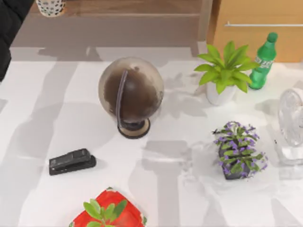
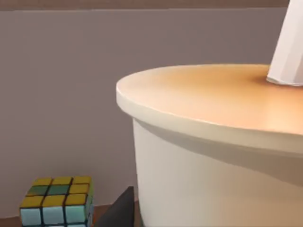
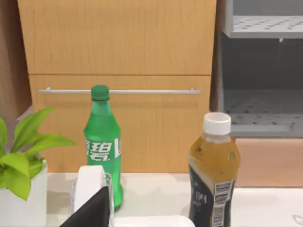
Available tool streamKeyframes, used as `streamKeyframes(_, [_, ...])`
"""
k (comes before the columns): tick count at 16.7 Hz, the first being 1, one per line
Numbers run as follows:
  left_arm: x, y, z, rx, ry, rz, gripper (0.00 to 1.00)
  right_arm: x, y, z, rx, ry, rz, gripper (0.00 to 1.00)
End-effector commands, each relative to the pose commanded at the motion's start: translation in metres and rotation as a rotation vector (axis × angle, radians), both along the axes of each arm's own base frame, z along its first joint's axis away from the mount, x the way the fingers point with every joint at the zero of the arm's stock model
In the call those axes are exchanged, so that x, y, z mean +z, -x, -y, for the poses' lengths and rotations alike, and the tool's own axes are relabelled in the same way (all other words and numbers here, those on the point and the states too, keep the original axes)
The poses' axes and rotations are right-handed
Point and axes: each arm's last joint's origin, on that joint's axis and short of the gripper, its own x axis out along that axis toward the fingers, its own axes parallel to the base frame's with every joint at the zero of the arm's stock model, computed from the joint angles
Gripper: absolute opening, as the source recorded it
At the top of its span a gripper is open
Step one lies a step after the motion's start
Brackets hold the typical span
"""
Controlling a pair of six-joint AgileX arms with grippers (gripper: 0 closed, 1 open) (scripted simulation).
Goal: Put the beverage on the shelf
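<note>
The beverage [image 2: 213, 156] is a cream cup with an orange lid and a white straw [image 2: 289, 47], seen very close in the left wrist view. Its speckled base [image 1: 50, 6] is held in the air in front of the far left of the shelf [image 1: 128, 26], a brown board with a grey-brown recess. My left gripper [image 2: 158, 221] is shut on the cup, with one dark finger [image 2: 118, 215] against its side. My left arm [image 1: 8, 28] reaches in from the top view's upper left. My right gripper [image 3: 97, 213] is parked low at the right, facing the cabinet.
A globe [image 1: 131, 94], black stapler [image 1: 72, 161], potted green plant [image 1: 222, 75], green soda bottle [image 1: 262, 61], purple flowers [image 1: 238, 150], fan [image 1: 291, 123] and a red-potted plant [image 1: 108, 215] stand on the table. A colour cube [image 2: 57, 201] sits beside the cup. An amber bottle [image 3: 214, 175] stands by the cabinet [image 1: 258, 23].
</note>
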Motion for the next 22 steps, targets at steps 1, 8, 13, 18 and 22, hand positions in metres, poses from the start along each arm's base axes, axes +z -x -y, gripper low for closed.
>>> streamKeyframes(1, [0.005,-0.005,0.004,0.004,-0.003,-0.004,0.00,0.000,0.000,0.000,0.000,0.000,0.000,1.00])
streamKeyframes(8, [0.017,-0.018,0.013,0.029,-0.010,-0.023,0.00,0.000,0.000,0.000,0.000,0.000,0.000,1.00])
streamKeyframes(13, [0.011,-0.013,0.010,0.015,0.012,-0.022,0.00,0.000,0.000,0.000,0.000,0.000,0.000,1.00])
streamKeyframes(18, [-0.010,-0.008,0.011,-0.043,0.072,-0.020,0.00,0.000,0.000,0.000,0.000,0.000,0.000,1.00])
streamKeyframes(22, [-0.014,-0.019,0.012,-0.046,0.067,-0.001,0.00,0.000,0.000,0.000,0.000,0.000,0.000,1.00])
